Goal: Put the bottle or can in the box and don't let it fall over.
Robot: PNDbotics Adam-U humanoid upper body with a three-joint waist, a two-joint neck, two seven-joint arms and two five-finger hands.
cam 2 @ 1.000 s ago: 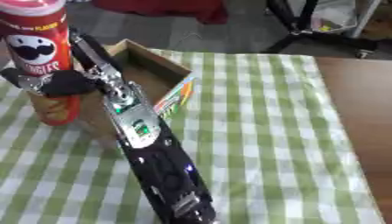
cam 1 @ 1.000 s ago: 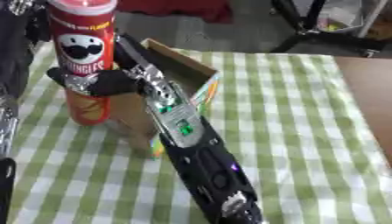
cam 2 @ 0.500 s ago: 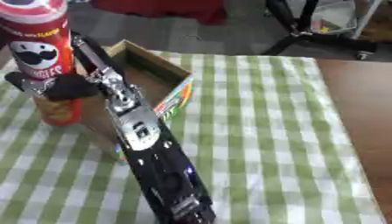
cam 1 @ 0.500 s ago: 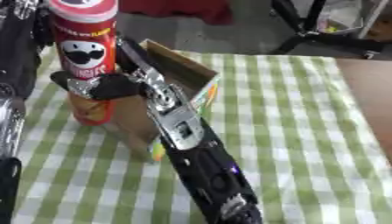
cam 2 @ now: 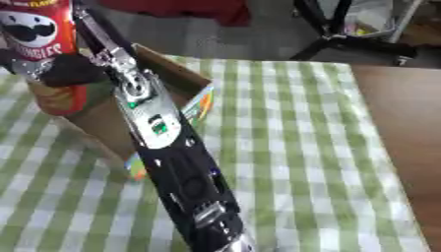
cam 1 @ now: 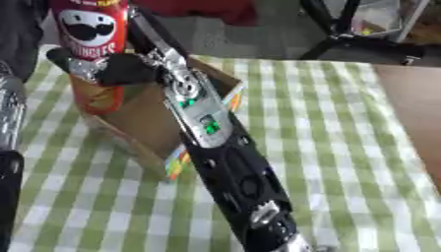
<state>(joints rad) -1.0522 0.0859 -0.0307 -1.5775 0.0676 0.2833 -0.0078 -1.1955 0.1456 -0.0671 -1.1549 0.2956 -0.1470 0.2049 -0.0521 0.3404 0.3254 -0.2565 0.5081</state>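
Observation:
A tall red Pringles can (cam 1: 86,29) stands upright in the air at the upper left, its top out of the picture. My right hand (cam 1: 120,69) is shut on its middle; the right arm runs up from the bottom edge and crosses over the box. The open cardboard box (cam 1: 142,123) sits on the checked cloth under that arm, so most of its opening is hidden. The can's base (cam 1: 99,101) hangs by the box's left wall. My left arm (cam 1: 9,118) runs along the left edge, and its hand cannot be made out.
A green and white checked cloth (cam 1: 327,147) covers the table. Bare brown wood (cam 2: 405,147) shows at the right. Black chair legs (cam 1: 344,34) stand on the floor beyond the far edge.
The right hand has lifted the can upward; its base sits higher against the box's left wall. The box has stayed put, but the left arm has moved up a little.

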